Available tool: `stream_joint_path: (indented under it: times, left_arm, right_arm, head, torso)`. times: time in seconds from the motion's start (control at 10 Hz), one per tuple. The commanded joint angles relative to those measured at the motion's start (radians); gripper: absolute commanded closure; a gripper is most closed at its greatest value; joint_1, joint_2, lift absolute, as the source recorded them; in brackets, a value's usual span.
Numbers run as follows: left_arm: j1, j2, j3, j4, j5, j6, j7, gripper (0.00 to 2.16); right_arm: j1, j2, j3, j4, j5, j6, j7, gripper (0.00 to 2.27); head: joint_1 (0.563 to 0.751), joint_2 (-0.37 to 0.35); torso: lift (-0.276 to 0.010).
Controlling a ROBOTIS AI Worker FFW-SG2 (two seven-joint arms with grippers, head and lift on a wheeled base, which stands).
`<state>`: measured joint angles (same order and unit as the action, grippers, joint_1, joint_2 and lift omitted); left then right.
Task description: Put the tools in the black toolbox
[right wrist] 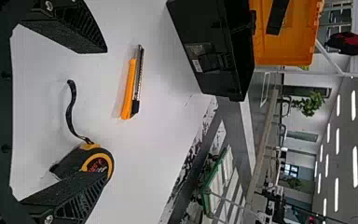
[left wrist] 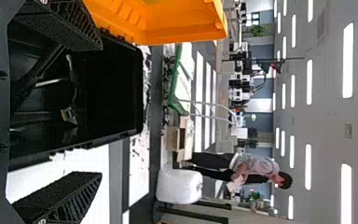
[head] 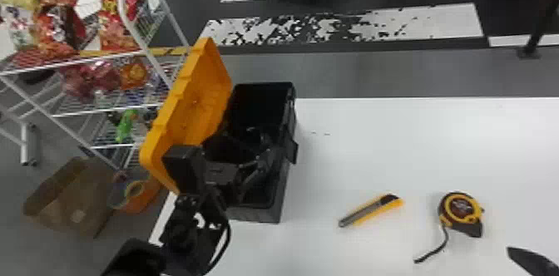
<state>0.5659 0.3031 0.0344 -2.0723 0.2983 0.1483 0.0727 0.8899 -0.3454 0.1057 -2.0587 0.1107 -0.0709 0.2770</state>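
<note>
Though cropped lower right in head view, my open black right gripper (head: 532,262) looks nearer. Up-left lies the round yellow-black tape measure (head: 461,212).

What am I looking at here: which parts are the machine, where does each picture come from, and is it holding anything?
This is a two-armed robot. The head view looks down from its head; the two wrist views come from cameras on its arms and are turned on their side. Each hand is a gripper with two flat black fingers.

On the white table stands a black toolbox, its orange lid open. Beside it lie a yellow utility knife and a tape measure. Something lies inside the box, too dark to name.

The left gripper is at the toolbox, the right gripper near the tape measure. Both are open and hold nothing.
</note>
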Motion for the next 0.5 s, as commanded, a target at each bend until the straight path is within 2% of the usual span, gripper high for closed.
stream_joint_path:
  times: [0.0,0.2,0.4]
  left_arm:
    - [0.048,-0.016,-0.033,0.009,-0.001,-0.173,0.01,0.03]
    - [0.1,-0.016,-0.083,0.041,-0.002,-0.437,0.047,0.03]
    - [0.143,-0.016,-0.114,0.063,-0.004,-0.535,0.052,0.03]
  right_arm:
    - [0.001,0.006,-0.009,0.0,-0.022,0.018,-0.006,0.08]
    - [-0.003,0.009,-0.015,0.002,-0.042,0.027,-0.018,0.08]
    - [-0.019,0.016,-0.018,0.003,-0.055,0.107,-0.018,0.08]
  head:
    - [0.695,0.25]
    - [0.695,0.209]
    - [0.695,0.19]
  torso:
    - [-0.039]
    - [-0.039]
    - [-0.039]
